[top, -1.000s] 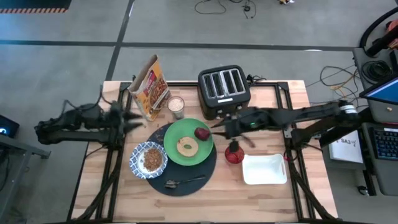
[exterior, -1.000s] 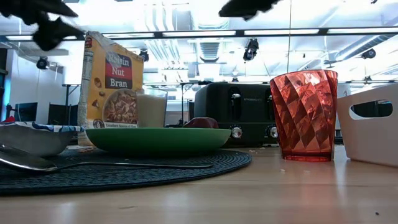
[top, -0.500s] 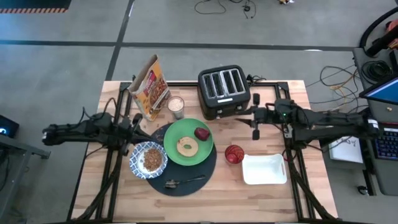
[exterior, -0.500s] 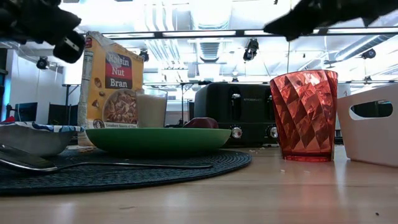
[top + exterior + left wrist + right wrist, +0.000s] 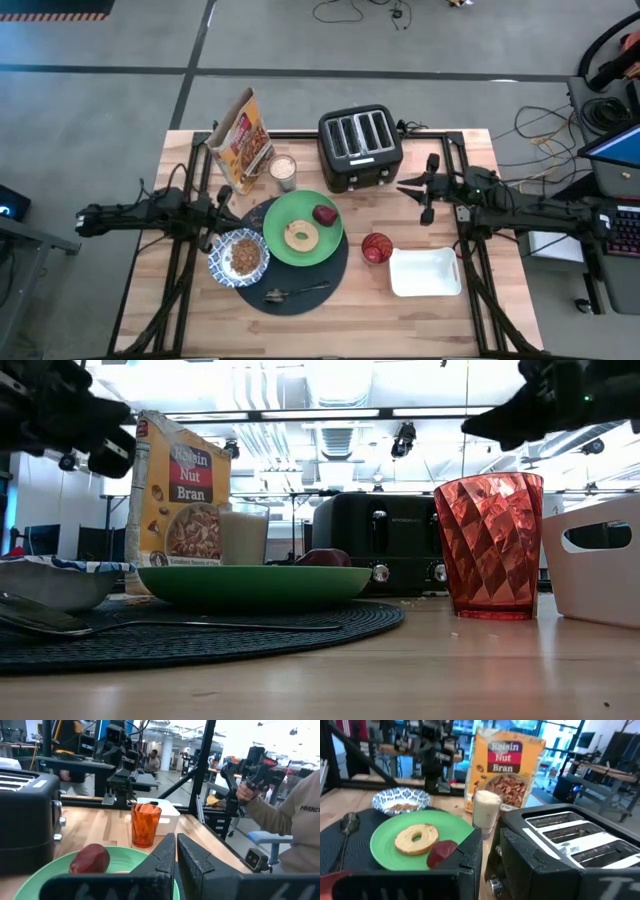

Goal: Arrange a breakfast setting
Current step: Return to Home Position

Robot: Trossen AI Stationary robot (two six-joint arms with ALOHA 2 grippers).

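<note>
On the round dark placemat point(image 5: 318, 280) sits the green plate point(image 5: 283, 213), which holds the bagel point(image 5: 301, 236) and the dark red fruit point(image 5: 325, 214). The blue-and-white bowl point(image 5: 219, 263) rests on the mat's left edge, and the metal spoon point(image 5: 290, 292) lies on its near part. The red cup point(image 5: 377, 247) stands on the wood to the right of the mat. My left gripper point(image 5: 224, 207) hovers shut, just left of the plate and above the bowl's far side. My right gripper point(image 5: 408, 188) hangs between toaster and cup, a narrow empty gap point(image 5: 491, 845) between its fingers.
A cereal box point(image 5: 243, 140) and a glass of milk point(image 5: 283, 171) stand at the back left. A black toaster point(image 5: 360, 147) is at the back centre and a white tray point(image 5: 425, 272) at the near right. A person point(image 5: 290, 820) stands beyond the table's right side.
My right gripper has drawn back from above the plate's right rim toward the table's right edge and has sunk. My left gripper has come down beside the plate, turned level and shut. Nothing on the table has moved.
</note>
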